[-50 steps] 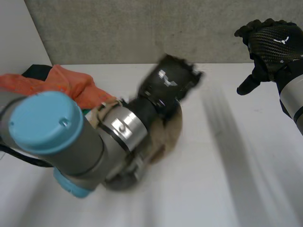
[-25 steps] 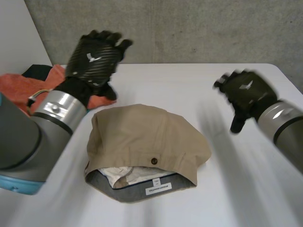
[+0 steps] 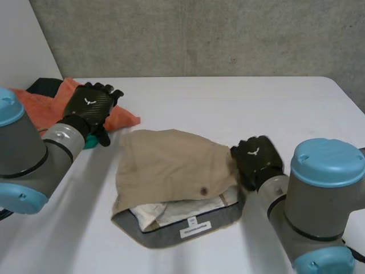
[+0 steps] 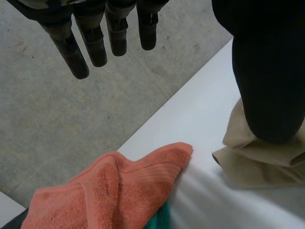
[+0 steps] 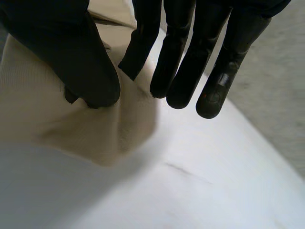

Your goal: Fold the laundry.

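Note:
A folded tan garment lies mid-table, its grey waistband, white pocket lining and label toward me. My right hand is moving fast at its right edge. In the right wrist view the thumb and the nearest finger pinch a ridge of the tan cloth, while the other fingers reach past it over the table. My left hand hovers open over an orange towel, just off the garment's far left corner. Its straight fingers hold nothing, and its thumb hangs above the tan edge.
The orange towel is bunched at the table's far left, with a green cloth under it and a dark cloth behind. A grey wall runs along the table's far edge.
My left hand lifted off the garment, opened and swung down to the orange towel. My right hand dropped from the air to the garment's right edge and closed there. The garment shifted slightly right.

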You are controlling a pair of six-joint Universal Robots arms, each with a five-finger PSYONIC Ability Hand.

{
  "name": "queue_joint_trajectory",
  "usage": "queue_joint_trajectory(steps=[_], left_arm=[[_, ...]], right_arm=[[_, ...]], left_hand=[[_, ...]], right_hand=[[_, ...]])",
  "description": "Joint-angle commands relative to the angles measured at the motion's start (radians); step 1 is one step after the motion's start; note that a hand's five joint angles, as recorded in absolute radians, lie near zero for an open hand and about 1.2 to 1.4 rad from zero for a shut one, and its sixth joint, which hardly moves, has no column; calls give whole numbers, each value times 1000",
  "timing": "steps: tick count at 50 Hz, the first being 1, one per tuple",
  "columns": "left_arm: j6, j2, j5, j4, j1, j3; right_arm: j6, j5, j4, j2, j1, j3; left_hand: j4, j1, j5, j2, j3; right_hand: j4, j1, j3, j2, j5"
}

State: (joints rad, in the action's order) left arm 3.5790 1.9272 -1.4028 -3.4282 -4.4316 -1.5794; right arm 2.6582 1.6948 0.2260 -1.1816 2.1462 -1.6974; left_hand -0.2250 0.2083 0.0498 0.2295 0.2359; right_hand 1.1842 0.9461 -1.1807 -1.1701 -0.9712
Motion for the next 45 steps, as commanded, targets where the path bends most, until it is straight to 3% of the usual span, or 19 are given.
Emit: queue_joint_trajectory(steps=[1,6,11,18,21,22,23,27,28,33,38,45], left_arm=[[3,4,1,0,-2,24],[3,6,2,0,-3,24],[4,32,1,1,15,22],[12,78,-7,1,47,38],[23,96,-4,3,49,55],[27,105,-1,4,49,62],[30,110,2,6,49,67],[46,125,4,12,46,84],[52,128,5,12,44,84],[60,148,31,12,38,87],[64,205,132,14,38,105],[63,259,162,24,46,134]], right_arm=[[-234,-38,65,-44,-219,47],[-284,-164,102,-4,-301,180],[-288,-299,168,181,-305,376],[-287,-259,213,335,-293,571],[-274,-239,190,326,-284,539],[-259,-222,159,304,-269,498],[-241,-210,135,278,-255,472],[-111,-175,-54,98,-207,365],[-48,-173,-183,30,-203,335],[173,-195,-506,-23,-206,291],[333,-267,-475,-35,-207,162],[356,-274,-335,-36,-194,35]], left_hand=[[0,17,1,-4,-11],[3,14,-2,-7,-14],[0,17,1,-4,-11],[-3,20,4,-1,-8],[-15,32,16,10,4],[-21,37,21,16,10],[-27,43,27,22,16],[-38,55,39,34,28],[-47,64,48,43,36],[-59,76,60,54,48],[-112,128,112,107,101],[-287,304,288,283,277]], right_hand=[[212,450,-216,-226,-251],[212,450,-216,-226,-251],[212,450,-216,-226,-251],[187,425,-190,-201,-225],[-516,-277,512,502,477],[-849,-611,846,835,811],[-911,-673,907,897,872],[-926,-688,923,912,887],[-926,-688,923,912,887],[-926,-688,923,912,887],[-949,-711,946,935,911],[-1005,-767,1002,991,967]])
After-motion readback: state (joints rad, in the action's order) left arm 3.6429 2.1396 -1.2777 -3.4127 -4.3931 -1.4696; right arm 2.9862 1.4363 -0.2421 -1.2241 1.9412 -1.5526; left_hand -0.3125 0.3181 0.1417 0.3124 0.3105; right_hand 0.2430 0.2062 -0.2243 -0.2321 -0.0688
